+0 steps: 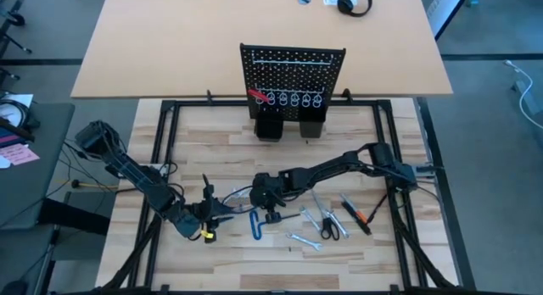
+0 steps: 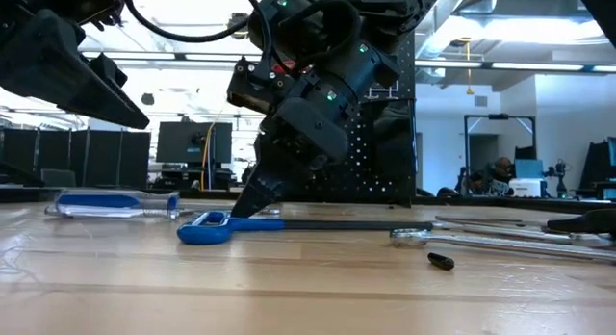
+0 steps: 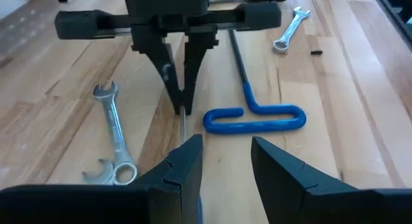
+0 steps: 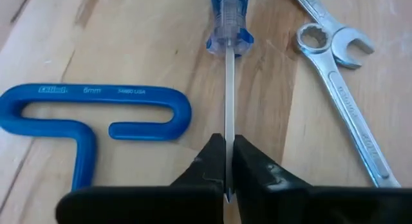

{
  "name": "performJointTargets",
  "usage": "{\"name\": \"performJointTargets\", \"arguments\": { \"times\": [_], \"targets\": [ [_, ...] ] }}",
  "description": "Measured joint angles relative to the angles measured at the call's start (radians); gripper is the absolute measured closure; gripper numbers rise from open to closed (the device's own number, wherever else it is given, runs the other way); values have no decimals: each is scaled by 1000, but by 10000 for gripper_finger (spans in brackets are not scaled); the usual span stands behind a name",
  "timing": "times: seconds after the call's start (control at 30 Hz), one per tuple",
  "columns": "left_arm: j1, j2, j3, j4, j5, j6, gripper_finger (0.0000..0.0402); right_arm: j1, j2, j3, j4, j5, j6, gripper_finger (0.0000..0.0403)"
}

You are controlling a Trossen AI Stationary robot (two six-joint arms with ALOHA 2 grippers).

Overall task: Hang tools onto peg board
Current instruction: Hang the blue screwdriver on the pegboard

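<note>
The right gripper (image 4: 226, 161) pinched the shaft of a clear blue-handled screwdriver (image 4: 228, 31); the left gripper (image 3: 225, 161) stood released.

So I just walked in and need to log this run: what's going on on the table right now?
The right gripper is down on the table, shut on the thin metal shaft of the blue-handled screwdriver, which lies flat beside the blue T-key. The left gripper hovers open just short of it, facing the same tool. Wrenches and other tools lie loose on the wood. The peg board stands at the back, with a red-handled tool already hung.
</note>
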Motion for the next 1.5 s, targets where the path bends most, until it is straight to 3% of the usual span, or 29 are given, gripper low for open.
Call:
{"name": "performJointTargets", "arguments": {
  "times": [0.13,0.3,0.43,0.57,0.7,0.8,0.93,1.03,1.27,1.5],
  "targets": [
    [-24,0,0,-68,-59,-29,277,15,-53,-113,141,27,19,384],
    [-51,0,0,-138,-147,-67,277,-10,-175,-413,459,32,140,384],
    [-34,0,0,-122,-252,-13,277,-31,-252,-606,732,52,197,384],
    [24,0,-5,-89,-310,69,277,-39,-320,-693,877,44,188,384],
    [105,1,-66,85,-317,188,277,-43,-348,-738,1017,45,137,384],
    [172,1,-148,417,-210,373,277,-42,-359,-765,1171,19,116,384],
    [265,2,-227,914,163,670,277,-49,-359,-778,1299,-66,106,384],
    [322,1,-235,1107,246,776,277,-49,-359,-778,1332,-84,109,384],
    [390,2,-159,1054,415,811,230,-46,-359,-778,1335,-91,110,384],
    [391,2,-105,1004,430,771,166,-46,-358,-777,1340,-90,114,384]
  ]
}}
